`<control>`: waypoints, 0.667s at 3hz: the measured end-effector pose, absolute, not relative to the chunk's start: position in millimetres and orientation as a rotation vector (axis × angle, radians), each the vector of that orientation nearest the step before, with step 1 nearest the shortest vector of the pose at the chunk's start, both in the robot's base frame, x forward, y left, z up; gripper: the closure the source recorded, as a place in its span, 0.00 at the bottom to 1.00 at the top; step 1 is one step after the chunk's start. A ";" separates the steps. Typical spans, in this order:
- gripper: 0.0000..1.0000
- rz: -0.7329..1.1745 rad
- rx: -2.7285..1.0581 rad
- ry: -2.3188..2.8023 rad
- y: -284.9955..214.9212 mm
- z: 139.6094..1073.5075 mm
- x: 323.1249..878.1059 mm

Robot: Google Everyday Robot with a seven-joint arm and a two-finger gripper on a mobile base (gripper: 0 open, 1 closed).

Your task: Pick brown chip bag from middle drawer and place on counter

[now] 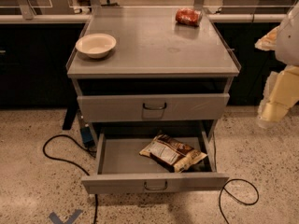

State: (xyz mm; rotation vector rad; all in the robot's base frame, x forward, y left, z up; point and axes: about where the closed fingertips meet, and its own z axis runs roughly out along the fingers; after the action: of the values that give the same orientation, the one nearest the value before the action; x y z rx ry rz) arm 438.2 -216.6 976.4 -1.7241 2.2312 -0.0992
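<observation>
Jaws: at the far right edge of my view, at the end of the pale cream-and-white arm (281,85), which the frame border partly cuts off. They hang beside the cabinet higher than the bench top, above the floor and well apart from the bag. The jaws are fully open and hold nothing.

Upper drawer (117,108): the taller grey front nearest the arm, shut, with a dark loop handle (154,107) at its centre.

Middle drawer (122,161): below it, pulled out toward me, with a low front panel and a small loop handle (155,186).

Brown chip bag (173,154): lying flat on the floor of the middle drawer, in its right half. It is turned at an angle, with a pale printed panel facing up and its right end near the drawer's right wall.

Bench (154,45): the flat grey cabinet top with thin raised side rims. I see a cream bowl (96,45) upright near its front left corner and a red bag (188,17) at its back right, the two well apart.

Floor (32,185): speckled. A black cable (55,149) loops at the left of the cabinet and another (239,195) at the right. A blue tape mark (65,217) lies at the lower left.
</observation>
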 end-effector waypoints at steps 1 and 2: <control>0.00 -0.099 -1.724 2.231 -216.6 976.4 438.3; 0.00 -0.135 -1.745 2.192 -214.9 970.0 467.1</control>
State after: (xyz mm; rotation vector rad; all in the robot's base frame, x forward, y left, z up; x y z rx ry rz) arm 467.1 -214.9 970.0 -1.7451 2.1920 -0.1352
